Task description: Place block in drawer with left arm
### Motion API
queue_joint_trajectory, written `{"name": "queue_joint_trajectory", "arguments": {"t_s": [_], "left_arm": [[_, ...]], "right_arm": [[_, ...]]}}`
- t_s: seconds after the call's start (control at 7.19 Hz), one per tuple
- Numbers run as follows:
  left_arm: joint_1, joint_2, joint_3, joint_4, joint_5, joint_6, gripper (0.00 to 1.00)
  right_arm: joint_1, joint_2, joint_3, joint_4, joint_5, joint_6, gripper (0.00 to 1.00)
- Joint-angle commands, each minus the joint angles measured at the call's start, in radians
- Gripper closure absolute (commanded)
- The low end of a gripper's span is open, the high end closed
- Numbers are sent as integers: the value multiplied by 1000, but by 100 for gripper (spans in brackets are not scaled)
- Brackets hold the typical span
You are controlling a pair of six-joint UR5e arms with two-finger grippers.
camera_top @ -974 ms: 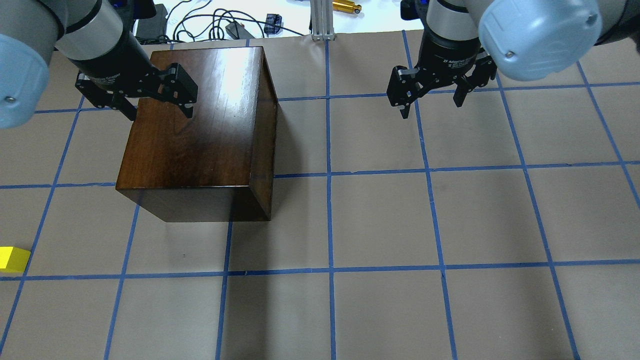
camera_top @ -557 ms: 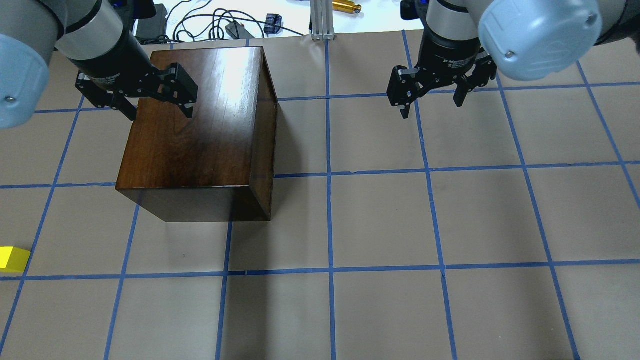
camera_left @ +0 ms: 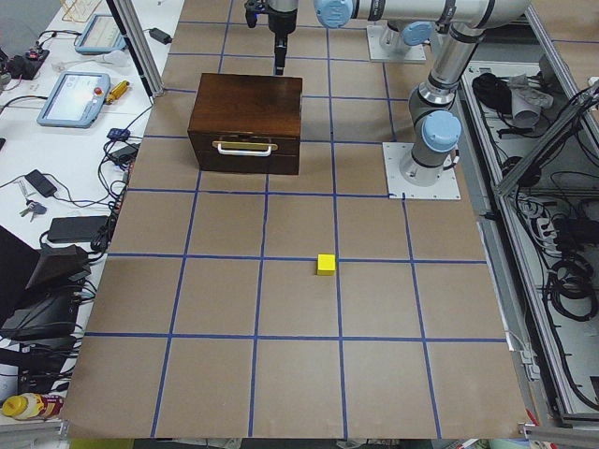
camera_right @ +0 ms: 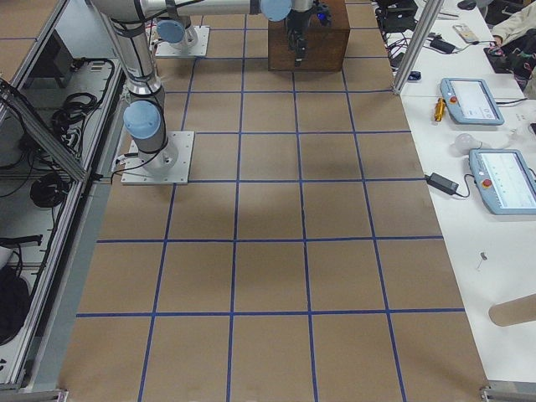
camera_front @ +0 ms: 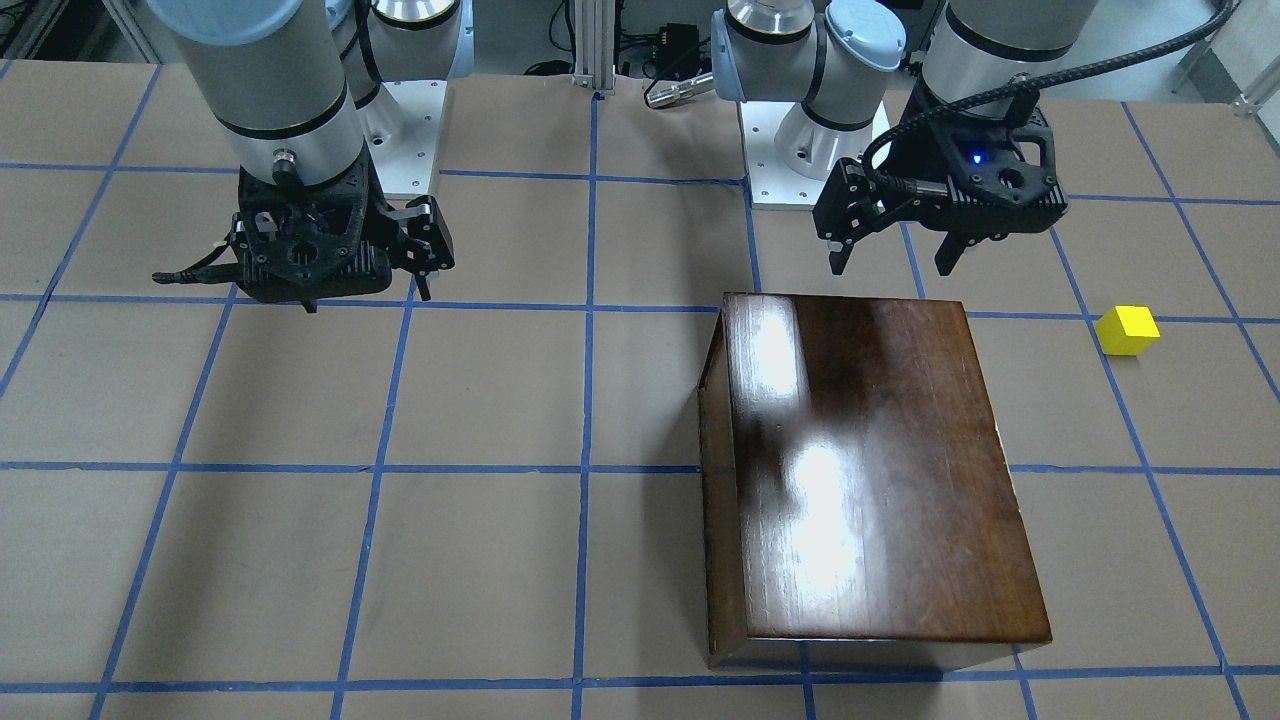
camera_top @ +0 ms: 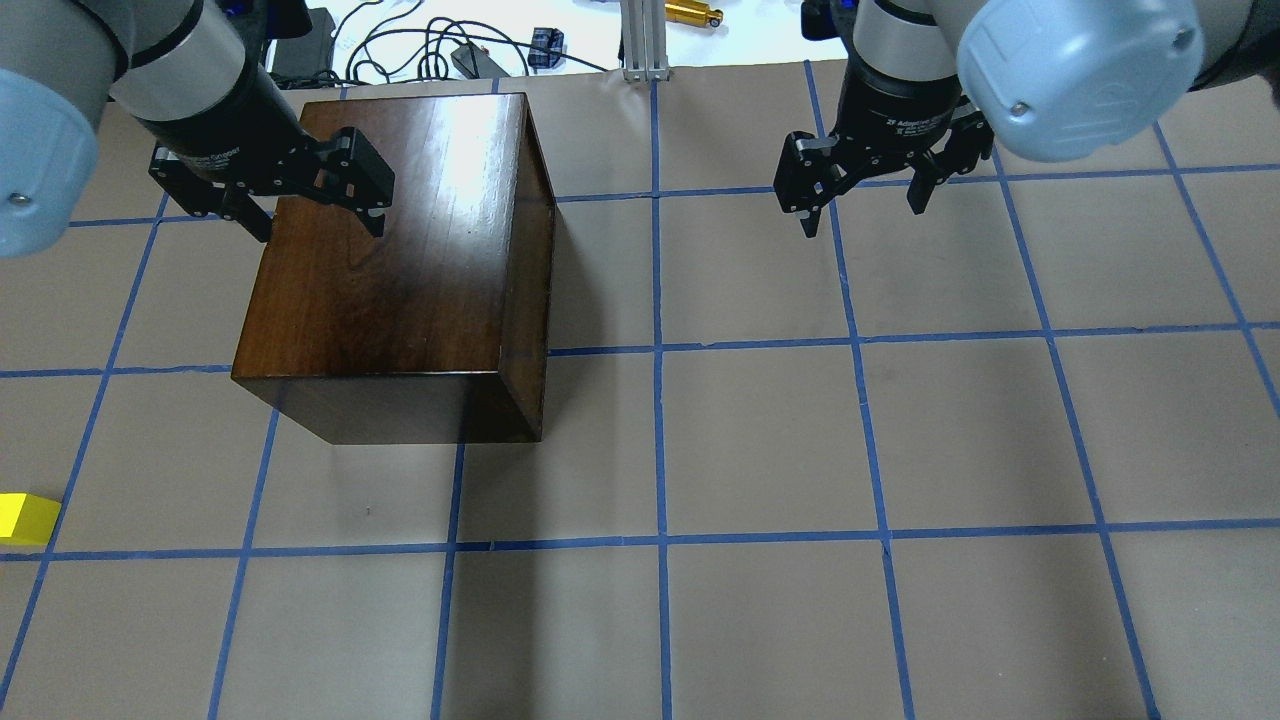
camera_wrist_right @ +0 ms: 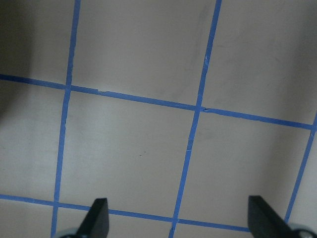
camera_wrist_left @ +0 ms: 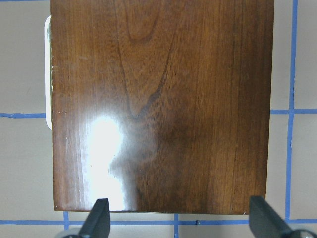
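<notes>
The yellow block (camera_front: 1127, 330) lies alone on the brown table; it also shows in the overhead view (camera_top: 25, 518) and the exterior left view (camera_left: 326, 265). The glossy dark-brown box (camera_front: 870, 470) (camera_top: 400, 260) stands with its drawer shut. The drawer's front and metal pull (camera_left: 245, 147) show in the exterior left view. My left gripper (camera_front: 893, 264) (camera_top: 320, 228) is open and empty. It hovers over the box's edge nearest the robot, with the box top filling the left wrist view (camera_wrist_left: 163, 99). My right gripper (camera_top: 862, 216) (camera_wrist_right: 178, 223) is open and empty over bare table.
Blue tape lines grid the table. The two arm base plates (camera_front: 800, 160) stand at the robot's side. An aluminium post (camera_top: 645, 40), cables and a gold tool (camera_top: 693, 13) lie past the far edge. Teach pendants (camera_left: 73, 98) sit on the white side table.
The left gripper has not moved. Nothing else has moved.
</notes>
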Motion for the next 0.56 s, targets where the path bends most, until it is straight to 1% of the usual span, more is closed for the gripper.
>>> {"name": "queue_joint_trajectory", "arguments": {"t_s": [0.0,0.14,0.42], "left_arm": [[3,2,-1,0,0,5,0],[5,5,1,0,0,78,0],[79,20,-1,-9,-1,212,0]], "right_arm": [[0,0,0,0,0,-1,0],[0,0,0,0,0,-1,0],[0,0,0,0,0,-1,0]]}}
